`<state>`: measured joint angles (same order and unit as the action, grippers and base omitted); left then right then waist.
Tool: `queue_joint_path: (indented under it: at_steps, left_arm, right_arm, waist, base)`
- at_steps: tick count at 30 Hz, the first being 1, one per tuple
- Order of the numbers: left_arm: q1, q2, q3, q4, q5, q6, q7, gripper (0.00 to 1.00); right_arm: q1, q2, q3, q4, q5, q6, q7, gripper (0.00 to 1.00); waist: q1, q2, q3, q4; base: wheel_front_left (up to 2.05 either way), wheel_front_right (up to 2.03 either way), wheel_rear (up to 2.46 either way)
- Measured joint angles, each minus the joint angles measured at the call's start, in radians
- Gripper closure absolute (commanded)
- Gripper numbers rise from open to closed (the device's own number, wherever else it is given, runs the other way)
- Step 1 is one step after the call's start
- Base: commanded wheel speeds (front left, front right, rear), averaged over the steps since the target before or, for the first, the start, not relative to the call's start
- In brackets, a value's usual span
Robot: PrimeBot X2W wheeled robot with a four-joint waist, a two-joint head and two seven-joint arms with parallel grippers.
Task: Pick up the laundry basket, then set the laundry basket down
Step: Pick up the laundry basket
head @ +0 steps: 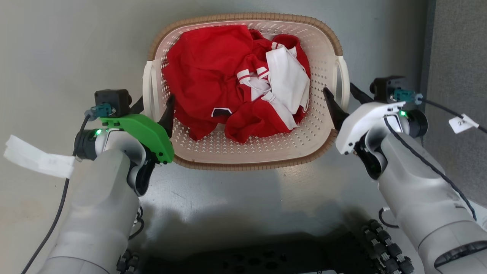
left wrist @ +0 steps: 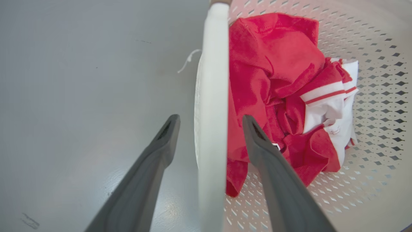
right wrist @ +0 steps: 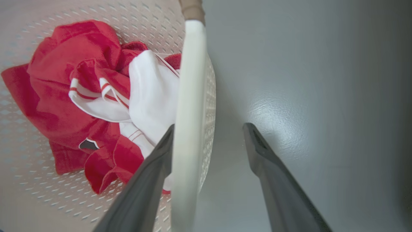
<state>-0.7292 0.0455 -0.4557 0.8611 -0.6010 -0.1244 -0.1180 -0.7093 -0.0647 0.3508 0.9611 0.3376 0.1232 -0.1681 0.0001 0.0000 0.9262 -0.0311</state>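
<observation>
The laundry basket [head: 320, 131], cream-white and perforated with a brown rim, stands on the grey floor ahead of me, holding red and white clothes [head: 213, 76]. My left gripper [head: 154, 108] is open and straddles the basket's left white handle [left wrist: 210, 64], one finger inside and one outside, with gaps on both sides. My right gripper [head: 344, 97] is open astride the right handle [right wrist: 191, 80]. Its inner finger lies close against the handle and its outer finger stands well clear. In the wrist views, the left gripper [left wrist: 210, 119] and right gripper [right wrist: 209, 127] each frame a handle.
A darker grey strip [head: 456, 57] runs along the right side of the floor. A white tag [head: 462, 123] hangs on a cable near my right wrist. My black base [head: 247, 258] shows at the bottom, with bare floor [head: 57, 45] to the left.
</observation>
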Motion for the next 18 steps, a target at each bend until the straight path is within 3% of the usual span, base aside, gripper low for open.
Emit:
queue_joint_path:
  at_steps: [13, 14, 15, 16, 17, 18]
  left_arm:
    - [-0.034, 0.0, -0.076, 0.034, -0.054, 0.0, 0.005, 0.0]
    - [-0.036, 0.0, -0.082, 0.036, -0.058, 0.0, 0.008, 0.18]
    - [-0.037, 0.0, -0.088, 0.039, -0.063, 0.0, 0.013, 0.51]
    - [-0.037, 0.0, -0.094, 0.041, -0.067, 0.0, 0.013, 0.69]
    - [-0.039, 0.0, -0.099, 0.043, -0.071, 0.0, 0.013, 0.96]
    - [-0.04, 0.0, -0.102, 0.047, -0.076, 0.0, 0.015, 1.0]
  right_arm:
    - [-0.035, 0.001, 0.032, 0.049, 0.033, 0.0, -0.025, 0.0]
    - [-0.038, 0.001, 0.038, 0.05, 0.036, 0.0, -0.026, 0.0]
    - [-0.042, 0.001, 0.043, 0.05, 0.04, 0.0, -0.026, 0.16]
    - [-0.044, 0.001, 0.046, 0.051, 0.044, 0.0, -0.028, 0.3]
    - [-0.046, 0.001, 0.05, 0.052, 0.046, 0.0, -0.032, 0.57]
    - [-0.047, 0.001, 0.055, 0.052, 0.051, 0.0, -0.034, 0.76]
  waist:
    - [0.0, 0.0, 0.004, 0.001]
    - [0.0, 0.0, 0.004, 0.002]
    - [0.0, 0.0, 0.005, 0.002]
    - [0.0, 0.0, 0.005, 0.003]
    - [0.0, 0.0, 0.005, 0.003]
    - [0.0, 0.0, 0.005, 0.004]
  base:
    - [0.0, 0.0, 0.0]
    - [0.0, 0.0, 0.0]
    - [0.0, 0.0, 0.0]
    - [0.0, 0.0, 0.0]
    - [0.0, 0.0, 0.0]
    - [0.0, 0.0, 0.0]
